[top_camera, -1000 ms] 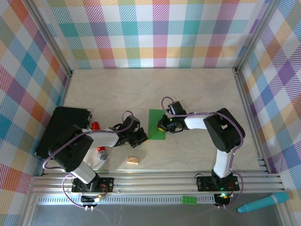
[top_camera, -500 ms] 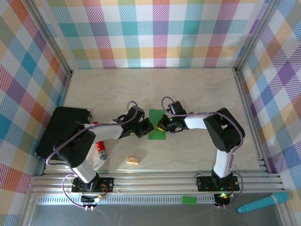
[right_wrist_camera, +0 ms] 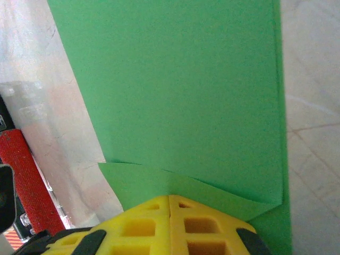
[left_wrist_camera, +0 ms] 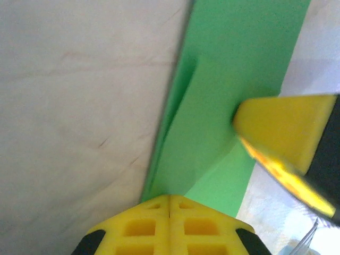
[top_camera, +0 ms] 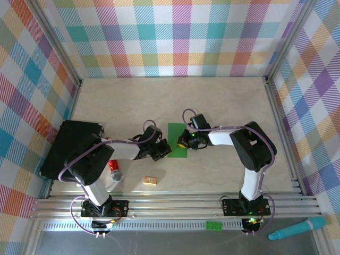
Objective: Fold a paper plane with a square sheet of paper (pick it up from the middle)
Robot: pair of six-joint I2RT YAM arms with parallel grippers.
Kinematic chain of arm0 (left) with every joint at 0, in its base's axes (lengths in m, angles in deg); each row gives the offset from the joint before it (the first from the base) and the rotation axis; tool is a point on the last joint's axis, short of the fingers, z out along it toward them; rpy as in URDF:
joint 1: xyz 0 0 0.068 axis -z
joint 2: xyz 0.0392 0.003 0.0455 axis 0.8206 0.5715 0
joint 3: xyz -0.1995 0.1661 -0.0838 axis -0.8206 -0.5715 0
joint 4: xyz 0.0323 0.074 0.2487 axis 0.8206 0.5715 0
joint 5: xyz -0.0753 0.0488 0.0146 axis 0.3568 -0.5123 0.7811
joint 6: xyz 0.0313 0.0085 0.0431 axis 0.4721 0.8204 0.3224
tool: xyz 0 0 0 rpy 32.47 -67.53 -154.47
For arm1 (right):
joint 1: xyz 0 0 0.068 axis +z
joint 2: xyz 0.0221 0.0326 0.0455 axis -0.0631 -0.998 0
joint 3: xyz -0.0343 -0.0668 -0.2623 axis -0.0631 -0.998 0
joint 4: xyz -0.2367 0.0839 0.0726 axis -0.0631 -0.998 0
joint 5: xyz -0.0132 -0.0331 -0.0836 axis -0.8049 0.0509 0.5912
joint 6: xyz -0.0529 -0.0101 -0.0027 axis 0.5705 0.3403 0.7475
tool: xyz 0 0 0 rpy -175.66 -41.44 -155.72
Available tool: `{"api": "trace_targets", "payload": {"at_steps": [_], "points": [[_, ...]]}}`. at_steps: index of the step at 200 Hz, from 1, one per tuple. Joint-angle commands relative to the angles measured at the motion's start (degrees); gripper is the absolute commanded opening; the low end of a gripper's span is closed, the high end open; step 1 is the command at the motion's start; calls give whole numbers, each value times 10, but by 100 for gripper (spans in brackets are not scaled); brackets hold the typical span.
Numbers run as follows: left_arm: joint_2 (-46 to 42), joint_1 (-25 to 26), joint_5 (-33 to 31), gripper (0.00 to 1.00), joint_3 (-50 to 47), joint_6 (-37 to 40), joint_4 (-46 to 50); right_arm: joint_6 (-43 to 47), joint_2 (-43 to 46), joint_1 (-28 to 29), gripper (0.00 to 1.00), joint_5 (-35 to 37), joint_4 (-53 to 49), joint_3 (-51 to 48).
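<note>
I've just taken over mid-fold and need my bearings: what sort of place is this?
Most likely a purpose-built robot test cell: pastel checked wall panels enclose a pale marble-patterned tabletop on three sides, and a bare aluminium rail frame runs along the near edge.

Bright green paper (top_camera: 177, 139) lies flat mid-table (top_camera: 223, 101), folded into a narrow rectangle. One end has a small flap turned over.

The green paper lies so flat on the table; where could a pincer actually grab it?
The green paper lies flat on the table, but along its long left edge the folded layers gape slightly. Probably grip there, coming in low from the left, one finger slipped underneath.
</note>
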Motion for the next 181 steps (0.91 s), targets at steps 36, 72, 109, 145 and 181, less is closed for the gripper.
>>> {"api": "trace_targets", "payload": {"at_steps": [36,72,109,145,181], "points": [[-83,-4,-28,0,-13,59,168,40,-45,-13,2,80,-127,-23],[-78,-4,-8,0,38,63,108,51,-40,-13,2,57,-113,-11],[-4,-4,5,0,81,57,76,50,-46,-13,2,40,-105,-5],[40,-7,-20,0,89,50,99,59,-41,-16,2,30,-101,4],[47,-8,-29,0,66,38,116,111,-25,-20,2,0,-104,38]]}}
